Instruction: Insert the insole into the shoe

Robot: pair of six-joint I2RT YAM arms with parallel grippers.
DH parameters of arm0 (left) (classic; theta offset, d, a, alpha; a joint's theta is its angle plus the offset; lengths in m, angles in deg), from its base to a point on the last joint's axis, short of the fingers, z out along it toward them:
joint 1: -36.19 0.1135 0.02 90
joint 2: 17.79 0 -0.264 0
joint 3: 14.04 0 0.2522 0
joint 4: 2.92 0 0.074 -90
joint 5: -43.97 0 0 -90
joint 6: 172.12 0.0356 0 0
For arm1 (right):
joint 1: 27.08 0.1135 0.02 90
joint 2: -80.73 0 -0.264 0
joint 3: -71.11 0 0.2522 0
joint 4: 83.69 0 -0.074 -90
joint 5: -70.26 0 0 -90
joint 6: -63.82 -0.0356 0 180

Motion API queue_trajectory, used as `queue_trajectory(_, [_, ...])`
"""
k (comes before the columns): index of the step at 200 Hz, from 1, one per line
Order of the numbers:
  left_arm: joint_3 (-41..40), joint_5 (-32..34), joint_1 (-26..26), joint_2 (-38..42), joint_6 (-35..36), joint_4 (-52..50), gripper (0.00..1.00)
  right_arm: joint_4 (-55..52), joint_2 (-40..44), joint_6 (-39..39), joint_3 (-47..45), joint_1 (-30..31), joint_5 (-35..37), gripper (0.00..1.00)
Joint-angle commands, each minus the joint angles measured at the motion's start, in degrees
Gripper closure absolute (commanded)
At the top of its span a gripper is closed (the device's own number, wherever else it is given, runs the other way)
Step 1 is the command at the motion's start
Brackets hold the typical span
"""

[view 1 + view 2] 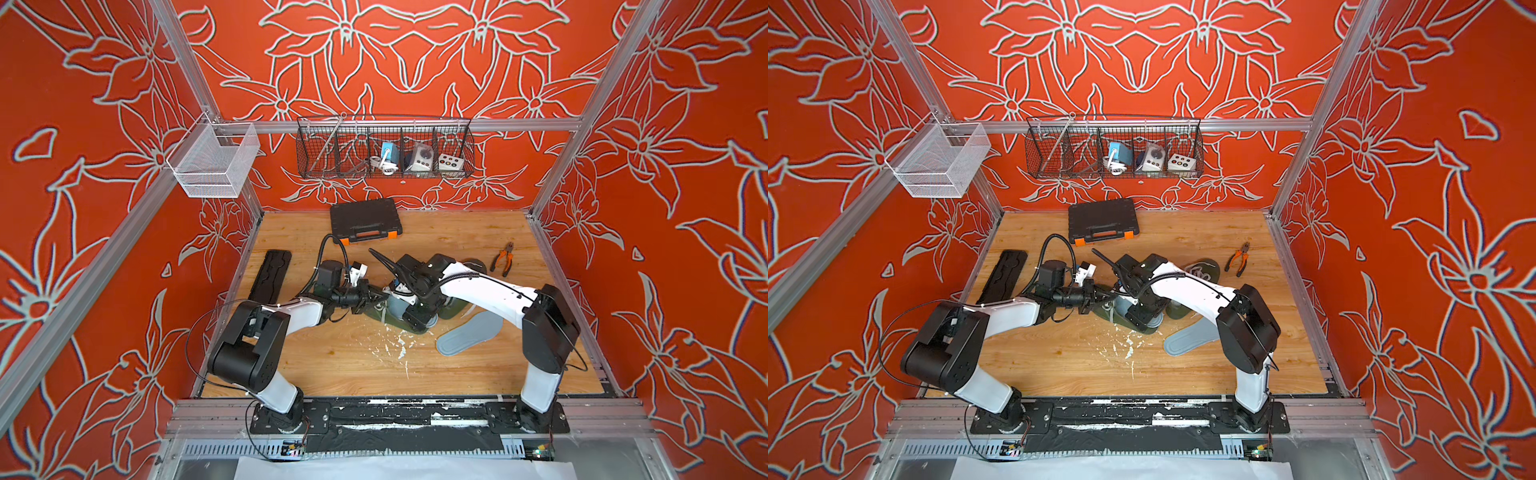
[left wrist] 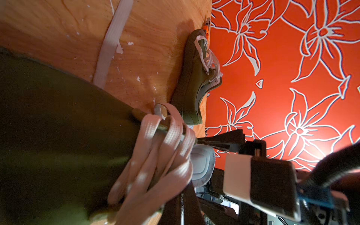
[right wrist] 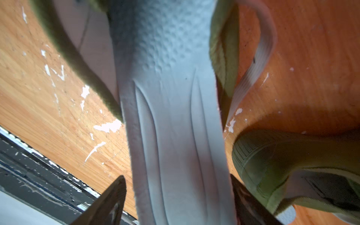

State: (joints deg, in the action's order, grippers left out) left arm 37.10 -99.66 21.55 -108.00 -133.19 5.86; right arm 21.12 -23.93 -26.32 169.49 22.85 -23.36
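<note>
An olive shoe [image 1: 374,316] [image 2: 58,126] with pale laces [image 2: 155,152] lies mid-table under both arms. A grey insole [image 3: 171,116] [image 1: 397,309] runs into its opening, its heel end still sticking out [image 2: 202,161]. My right gripper [image 3: 178,198] [image 1: 417,318] is open, one finger [image 3: 111,196] apart from the insole's edge and the other close beside it. At the shoe's laced side my left gripper [image 2: 183,204] [image 1: 376,297] is shut on the shoe. The laces hide its tips.
A second olive shoe [image 1: 476,266] [image 3: 272,159] lies just behind the right arm, and a second grey insole [image 1: 469,332] lies flat to the right. Pliers [image 1: 503,259], a black case [image 1: 365,220] and a black tray [image 1: 270,276] lie further off.
</note>
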Motion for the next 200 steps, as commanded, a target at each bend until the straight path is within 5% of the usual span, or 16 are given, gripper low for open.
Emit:
queue_trajectory(1, [1.32,-1.15,-0.14,-0.14,0.84,1.27,1.00,-0.85,2.28,3.16,-1.37,1.21,4.76,0.24])
queue_trajectory(27, [1.55,-1.30,-0.14,-0.18,0.80,1.15,1.00,0.17,2.88,3.54,-2.77,1.48,4.65,0.35])
queue_trajectory(79, [1.25,-1.29,-0.19,-0.05,0.80,1.17,1.00,1.02,2.88,3.83,-4.06,1.70,4.34,0.38])
queue_trajectory(129, [0.81,-1.28,-0.16,0.40,0.80,1.03,1.00,1.76,2.32,3.76,-3.15,1.84,3.97,0.69])
queue_trajectory(200, [0.18,-1.17,-0.15,1.44,0.80,0.79,1.00,1.78,-0.14,2.65,-1.28,1.40,2.04,1.00])
